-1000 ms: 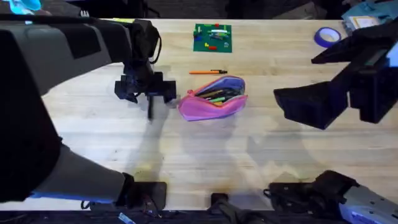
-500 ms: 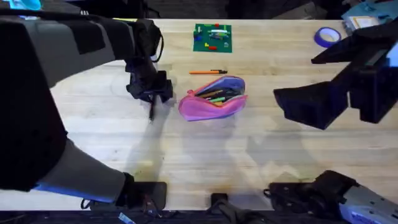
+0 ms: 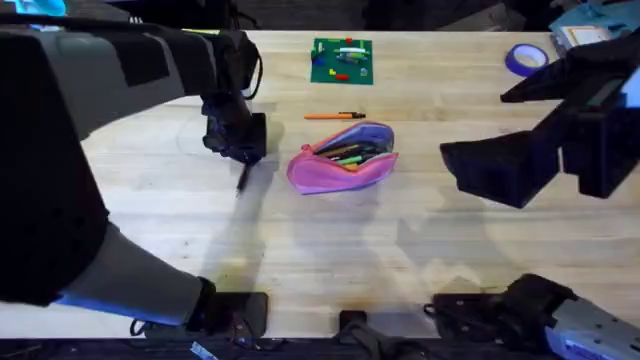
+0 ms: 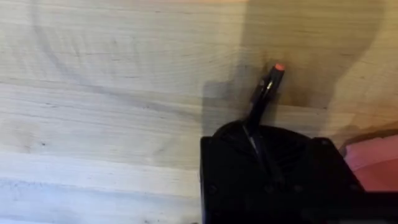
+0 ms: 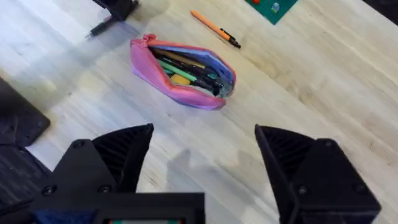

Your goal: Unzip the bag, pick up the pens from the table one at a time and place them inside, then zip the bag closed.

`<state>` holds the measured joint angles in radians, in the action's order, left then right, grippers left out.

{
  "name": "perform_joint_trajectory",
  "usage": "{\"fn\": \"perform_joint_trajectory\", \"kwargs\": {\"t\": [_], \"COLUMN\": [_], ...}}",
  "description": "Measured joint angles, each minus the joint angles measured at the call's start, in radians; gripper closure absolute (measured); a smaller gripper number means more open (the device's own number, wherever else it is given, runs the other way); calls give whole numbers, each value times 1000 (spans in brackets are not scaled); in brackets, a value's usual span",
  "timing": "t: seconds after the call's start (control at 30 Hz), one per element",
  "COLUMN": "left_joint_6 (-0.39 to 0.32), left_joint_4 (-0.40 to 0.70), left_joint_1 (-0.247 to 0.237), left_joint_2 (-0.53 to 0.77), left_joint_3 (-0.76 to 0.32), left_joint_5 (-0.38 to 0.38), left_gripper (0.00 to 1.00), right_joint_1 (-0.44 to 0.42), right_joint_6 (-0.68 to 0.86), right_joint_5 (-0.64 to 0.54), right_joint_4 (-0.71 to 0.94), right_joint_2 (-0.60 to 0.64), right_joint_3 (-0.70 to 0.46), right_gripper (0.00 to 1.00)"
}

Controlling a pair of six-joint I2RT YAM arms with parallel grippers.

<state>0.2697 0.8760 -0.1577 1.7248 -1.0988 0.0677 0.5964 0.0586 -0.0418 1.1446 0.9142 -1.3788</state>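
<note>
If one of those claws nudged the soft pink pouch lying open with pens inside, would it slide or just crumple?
The soft pink zip pouch would probably crumple first: its fabric sides already sag. The pens inside likely add some stiffness and weight, so it might drag along the light wooden table rather than roll. Tipping seems unlikely, as it lies flat.

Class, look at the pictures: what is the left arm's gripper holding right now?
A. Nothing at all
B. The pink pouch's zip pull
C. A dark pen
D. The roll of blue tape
C. The left gripper is shut on a dark pen with a reddish tip that sticks out past its fingers, beside the open pink pouch.
</note>
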Motion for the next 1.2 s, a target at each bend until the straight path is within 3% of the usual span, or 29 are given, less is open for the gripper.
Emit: {"fn": "perform_joint_trajectory", "kwargs": {"t": [0.2, 0.53, 0.93, 1.2], "left_joint_6": [0, -1, -68, -108], "left_joint_4": [11, 14, -201, -256], "left_joint_1": [0, -26, -254, -357], "left_joint_2": [16, -79, -253, -260], "left_joint_3": [-32, -207, -236, -237], "left_joint_5": [-3, -4, -5, -35], "left_gripper": [957, 957, 956, 956], "right_joint_1": [0, 0, 0, 0], "right_joint_6": [0, 0, 0, 0], "right_joint_5": [0, 0, 0, 0], "right_joint_4": [0, 0, 0, -3], "right_joint_2": [0, 0, 0, 0], "right_joint_3": [0, 0, 0, 0], "right_gripper": [4, 3, 3, 3]}}
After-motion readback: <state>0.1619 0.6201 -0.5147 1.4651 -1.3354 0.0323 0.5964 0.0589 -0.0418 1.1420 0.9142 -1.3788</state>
